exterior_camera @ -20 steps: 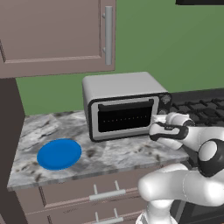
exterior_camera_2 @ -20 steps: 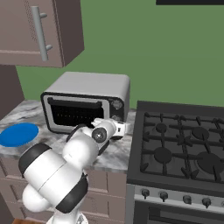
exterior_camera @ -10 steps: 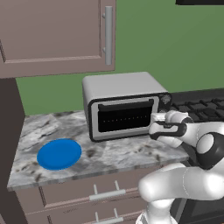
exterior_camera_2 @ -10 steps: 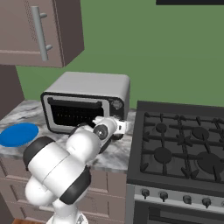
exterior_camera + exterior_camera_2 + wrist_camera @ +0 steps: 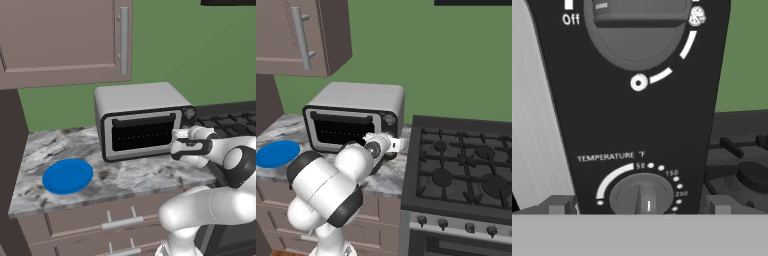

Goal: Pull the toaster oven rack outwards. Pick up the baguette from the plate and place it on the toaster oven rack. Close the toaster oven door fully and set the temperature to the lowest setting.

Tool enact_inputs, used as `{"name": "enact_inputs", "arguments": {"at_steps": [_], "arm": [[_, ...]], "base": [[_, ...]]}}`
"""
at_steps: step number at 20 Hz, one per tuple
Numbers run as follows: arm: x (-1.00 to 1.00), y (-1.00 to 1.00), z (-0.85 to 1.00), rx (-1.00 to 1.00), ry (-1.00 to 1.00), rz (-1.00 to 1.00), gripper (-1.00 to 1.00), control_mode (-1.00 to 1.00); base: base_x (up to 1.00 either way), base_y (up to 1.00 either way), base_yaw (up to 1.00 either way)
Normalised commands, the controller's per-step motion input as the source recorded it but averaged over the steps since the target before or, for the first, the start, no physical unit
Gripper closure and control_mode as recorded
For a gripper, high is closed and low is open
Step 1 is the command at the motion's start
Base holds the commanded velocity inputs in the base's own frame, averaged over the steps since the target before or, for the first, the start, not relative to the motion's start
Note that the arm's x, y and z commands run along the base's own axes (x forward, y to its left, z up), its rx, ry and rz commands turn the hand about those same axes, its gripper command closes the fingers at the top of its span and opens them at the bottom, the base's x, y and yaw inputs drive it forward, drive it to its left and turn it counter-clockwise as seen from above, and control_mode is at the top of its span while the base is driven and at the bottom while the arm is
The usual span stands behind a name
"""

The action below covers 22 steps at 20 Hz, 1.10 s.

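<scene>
Nearby: stove (image 5: pixel 466 170) right of toaster oven (image 5: pixel 142 120) | plate (image 5: pixel 67 176) left

Toaster oven (image 5: pixel 137 100) silver-grey, door (image 5: pixel 145 135) dark glass; plate (image 5: pixel 67 176) plain bright blue; counter (image 5: pixel 125 177) grey-white marbled; wall (image 5: pixel 200 55) green.

Brushed metal toaster oven (image 5: pixel 137 97) on glossy marbled stone counter (image 5: pixel 125 175)

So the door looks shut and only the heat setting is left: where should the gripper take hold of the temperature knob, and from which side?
Grip the temperature knob across its round rim, coming straight at the toaster oven front panel. The knob is a low disc facing outward with its dial arc around it, so the open gripper, already lined up on it, probably needs only to advance and close.
</scene>
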Motion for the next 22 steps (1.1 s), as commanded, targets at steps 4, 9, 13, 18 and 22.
{"name": "enact_inputs", "arguments": {"at_steps": [4,9,13,18,22], "arm": [[0.1,-0.01,-0.06,0.0,0.0,0.0,-1.0,-1.0],[0.0,0.0,-0.03,0.0,-0.05,0.0,-1.0,-1.0],[0.0,0.0,0.0,0.0,0.0,0.0,-1.0,-1.0],[0.01,0.0,0.0,0.0,0.0,0.0,1.0,-1.0],[0.0,0.0,0.0,0.0,0.0,0.0,1.0,-1.0]], "base": [[0.0,0.0,0.0],[0.0,0.0,0.0],[0.0,0.0,0.0],[0.0,0.0,0.0],[0.0,0.0,0.0]]}}
